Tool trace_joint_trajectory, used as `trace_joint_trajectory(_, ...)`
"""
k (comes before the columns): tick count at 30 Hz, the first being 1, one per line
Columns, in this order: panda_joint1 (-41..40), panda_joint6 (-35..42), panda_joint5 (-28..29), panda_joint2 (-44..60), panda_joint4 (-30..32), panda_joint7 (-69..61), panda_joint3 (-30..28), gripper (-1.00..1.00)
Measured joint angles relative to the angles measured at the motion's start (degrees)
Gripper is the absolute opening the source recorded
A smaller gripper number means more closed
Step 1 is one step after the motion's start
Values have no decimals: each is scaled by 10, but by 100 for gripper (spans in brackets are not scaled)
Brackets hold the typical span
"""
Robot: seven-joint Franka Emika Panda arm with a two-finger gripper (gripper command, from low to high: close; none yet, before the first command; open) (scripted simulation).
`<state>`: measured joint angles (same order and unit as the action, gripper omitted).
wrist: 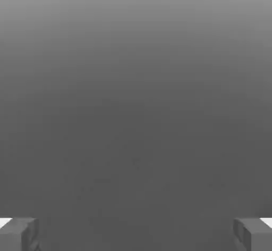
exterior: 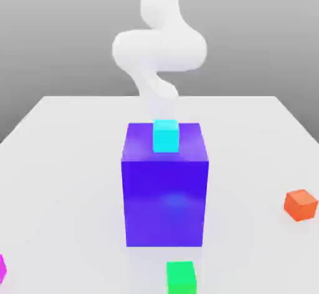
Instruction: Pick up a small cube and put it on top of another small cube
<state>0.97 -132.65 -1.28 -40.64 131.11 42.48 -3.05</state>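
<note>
The small cube (exterior: 2,268), magenta-pink, lies on the white table at the exterior view's near left and is cut off by the picture's edge. Another small cube (exterior: 181,278), bright green, rests on the table at the near middle, in front of the big blue block (exterior: 164,193). My white arm (exterior: 159,50) rises behind the blue block, far from both small cubes. In the hand view my gripper (wrist: 136,235) is open; its two grey fingertips (wrist: 18,234) stand wide apart with nothing between them, facing a plain grey backdrop.
A cyan cube (exterior: 166,135) sits on top of the tall blue block at the table's middle. An orange cube (exterior: 301,204) lies near the exterior view's right edge. The white table (exterior: 62,180) stretches wide on both sides of the block.
</note>
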Motion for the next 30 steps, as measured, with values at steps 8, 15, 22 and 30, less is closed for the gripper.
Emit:
trace_joint_trajectory(8,29,-28,-55,167,-22,-120,-102,0)
trace_joint_trajectory(15,32,-51,-125,313,-41,-238,-174,0)
trace_joint_trajectory(22,-14,-73,-190,460,-60,-353,-198,0)
trace_joint_trajectory(30,-72,-110,-211,612,-79,-449,-209,0)
